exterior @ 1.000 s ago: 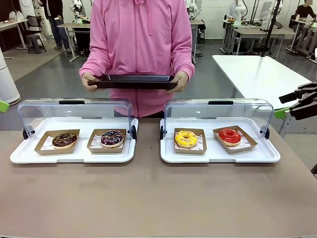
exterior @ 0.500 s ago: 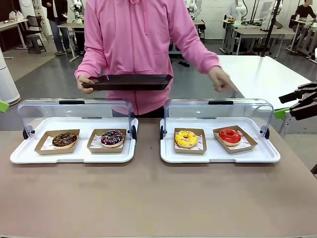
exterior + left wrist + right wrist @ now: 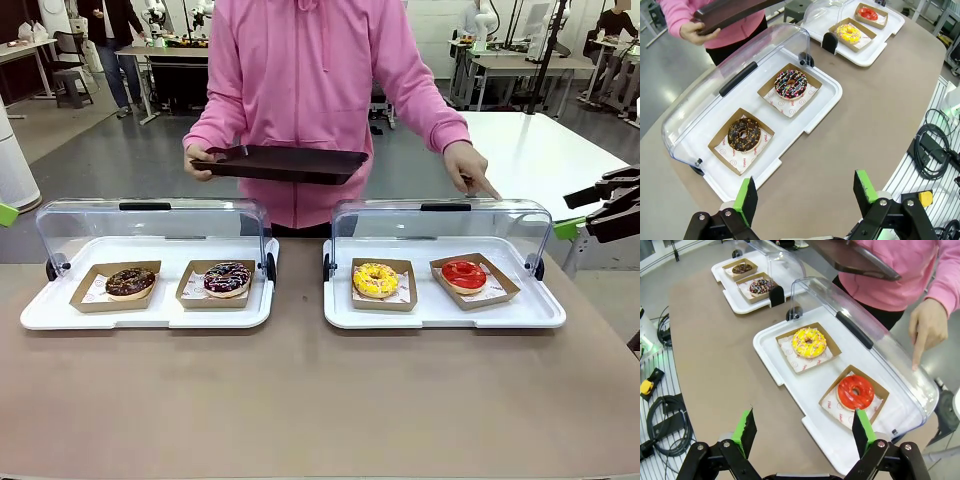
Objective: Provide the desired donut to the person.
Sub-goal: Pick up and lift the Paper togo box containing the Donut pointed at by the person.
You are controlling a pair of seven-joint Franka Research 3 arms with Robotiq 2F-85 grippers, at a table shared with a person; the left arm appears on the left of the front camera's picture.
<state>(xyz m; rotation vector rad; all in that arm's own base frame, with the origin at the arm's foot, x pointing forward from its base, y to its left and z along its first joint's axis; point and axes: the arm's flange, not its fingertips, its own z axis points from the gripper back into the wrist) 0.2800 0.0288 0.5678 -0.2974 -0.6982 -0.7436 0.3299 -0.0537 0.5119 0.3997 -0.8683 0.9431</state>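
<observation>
The person point(image 3: 300, 90) in a pink hoodie stands at the far side, holding a dark tray point(image 3: 280, 163) in one hand. The other hand point(image 3: 476, 172) points one finger down over the right case's lid, above the red glazed donut point(image 3: 464, 274). In the right wrist view that hand point(image 3: 924, 330) hovers just beyond the red donut point(image 3: 855, 392). A yellow donut point(image 3: 376, 279) lies beside it. My right gripper point(image 3: 802, 432) is open and empty, short of that case. My left gripper point(image 3: 805, 195) is open and empty too, near the left case.
The left case point(image 3: 40, 310) holds a chocolate donut point(image 3: 130, 281) and a dark sprinkled donut point(image 3: 227, 278), each in a cardboard tray. Both clear lids point(image 3: 440, 225) are swung back toward the person. Bare brown table point(image 3: 300, 400) lies in front of the cases.
The person took one hand off the tray, reached out to the right case and now points down over the red donut. The tray is held one-handed. Neither gripper moved.
</observation>
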